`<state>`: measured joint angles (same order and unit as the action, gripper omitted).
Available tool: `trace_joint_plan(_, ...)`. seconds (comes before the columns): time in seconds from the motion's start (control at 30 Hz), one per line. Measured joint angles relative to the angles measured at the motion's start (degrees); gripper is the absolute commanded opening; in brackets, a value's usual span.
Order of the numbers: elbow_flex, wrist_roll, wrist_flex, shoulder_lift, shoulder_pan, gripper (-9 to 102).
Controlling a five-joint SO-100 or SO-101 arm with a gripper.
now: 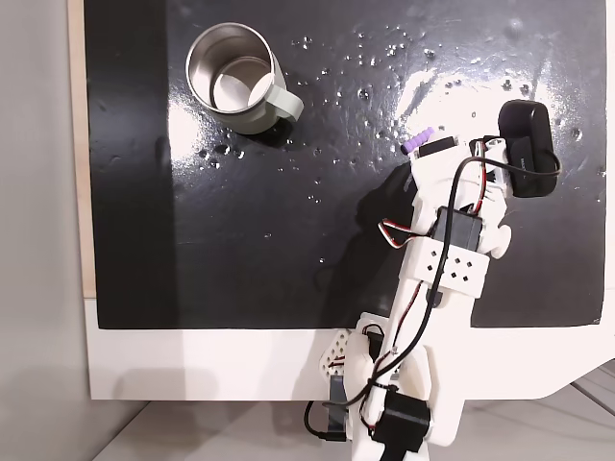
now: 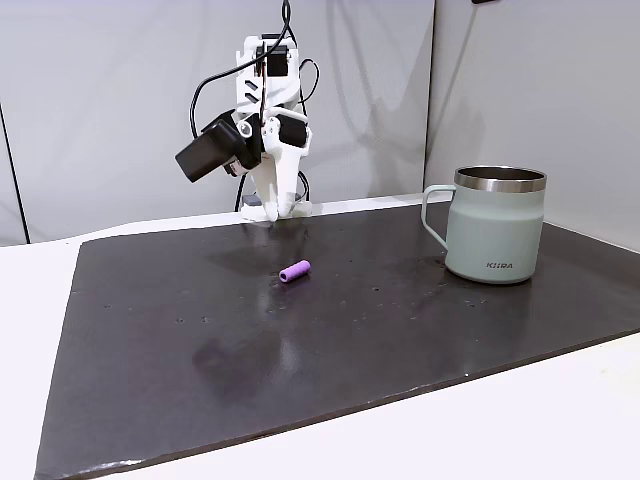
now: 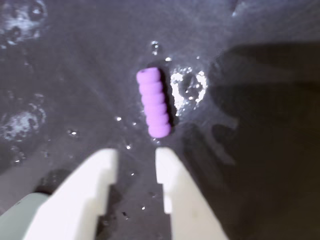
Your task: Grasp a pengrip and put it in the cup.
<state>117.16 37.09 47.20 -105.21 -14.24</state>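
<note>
The pengrip (image 3: 154, 102) is a short light-purple ribbed tube lying flat on the black mat, seen also in both fixed views (image 1: 415, 142) (image 2: 294, 271). In the wrist view my gripper (image 3: 136, 155) is open, its two white fingers (image 3: 95, 180) a small gap apart with nothing between them. The tube lies just beyond the fingertips, slightly toward the right finger. From the side, the gripper (image 2: 283, 208) hangs above the mat behind the tube. The cup (image 1: 235, 82) (image 2: 497, 225), a pale grey-green mug with a steel inside, stands upright and empty far from the gripper.
A black mat (image 1: 192, 240) covers most of the white table (image 1: 192, 365). The arm (image 1: 447, 259) reaches in from its base at the table's edge, carrying a black camera (image 1: 527, 149). Bare mat lies between the tube and the cup.
</note>
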Motion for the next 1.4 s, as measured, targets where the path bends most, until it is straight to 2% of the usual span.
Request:
trace_joint_plan(0.13,-0.35,1.49,-1.23,4.22,0.0,22)
trace_joint_plan(0.33,-1.93,1.76,-3.52,9.76,0.0,22)
trace_joint_plan(0.97,-11.69,0.53,-3.52,26.1,2.29,22)
trace_joint_plan(1.2,-13.01,0.53,-3.52,27.42,2.55,11)
trace_joint_plan(1.4,-18.81,0.53,1.67,31.03,2.64,4)
